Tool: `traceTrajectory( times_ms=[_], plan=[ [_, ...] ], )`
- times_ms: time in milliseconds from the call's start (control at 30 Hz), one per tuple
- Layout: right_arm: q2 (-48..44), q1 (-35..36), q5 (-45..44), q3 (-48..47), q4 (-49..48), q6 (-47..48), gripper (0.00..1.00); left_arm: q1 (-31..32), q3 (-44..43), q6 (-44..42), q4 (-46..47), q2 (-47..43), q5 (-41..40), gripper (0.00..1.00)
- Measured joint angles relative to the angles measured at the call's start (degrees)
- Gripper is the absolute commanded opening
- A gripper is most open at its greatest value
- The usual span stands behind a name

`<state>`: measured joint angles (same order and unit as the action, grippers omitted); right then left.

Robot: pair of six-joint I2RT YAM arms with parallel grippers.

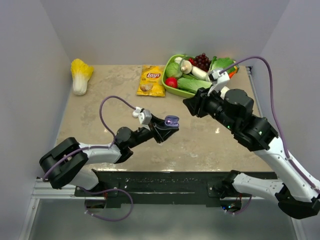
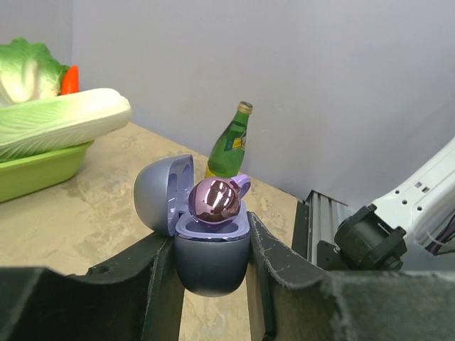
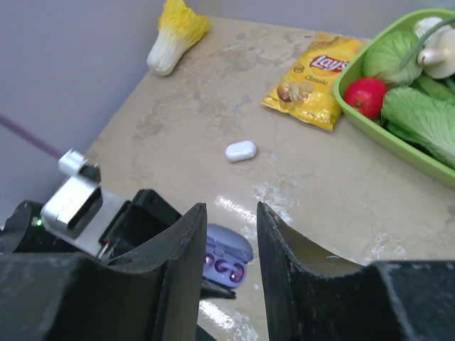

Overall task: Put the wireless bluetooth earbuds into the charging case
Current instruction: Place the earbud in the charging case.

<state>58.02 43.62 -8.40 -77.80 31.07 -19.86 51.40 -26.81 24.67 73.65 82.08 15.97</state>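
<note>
**Task item.** One glossy purple earbud (image 2: 213, 200) sits in the mouth of the charging case (image 2: 212, 263). It is judged to be resting high in its well and not fully seated. The lid is hinged back to one side. Whether a second bud lies beside it cannot be told for certain.

**Holding.** The case is clamped upright at its lower body by the closed jaws of the left gripper (image 2: 211, 241) and is held above the middle of the table (image 1: 100, 100). This presents the wells upward for insertion from above. The right gripper (image 3: 231, 209) is held higher, to the right of the case, with its jaws parted and nothing between them. It is judged free to press or fetch a bud.

**Surface.** The table is beige stone-patterned laminate. A small white capsule-shaped item (image 3: 240, 150) lies loose on it, well apart from the case; its nature is undetermined. Further back are noted a chips bag (image 1: 151, 80), a green tray (image 2: 35, 174) of vegetables, a cabbage (image 1: 80, 75) and a green bottle (image 2: 229, 145).

**Room.** The table is enclosed by plain pale walls (image 2: 320, 71).
</note>
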Motion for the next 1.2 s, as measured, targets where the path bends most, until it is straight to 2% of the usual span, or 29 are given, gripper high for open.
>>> traceTrajectory(
  times_ms=[267,467,767,1200],
  plan=[
    [-2.8,5.2,4.3,2.4,0.3,5.4,0.37,-7.3,4.0,13.5,0.0,-4.6,6.2,0.0],
    [-2.4,9.5,9.0,3.9,1.4,7.4,0.38,-8.5,4.2,19.3,0.0,-6.6,12.8,0.0],
    [-1.7,13.1,10.9,4.0,1.6,8.2,0.38,-8.5,4.2,22.1,0.0,-6.6,16.9,0.0],
    [2.2,13.4,9.1,4.0,2.4,7.9,0.32,-8.5,4.2,22.8,0.0,-6.6,17.9,0.0]
  ],
)
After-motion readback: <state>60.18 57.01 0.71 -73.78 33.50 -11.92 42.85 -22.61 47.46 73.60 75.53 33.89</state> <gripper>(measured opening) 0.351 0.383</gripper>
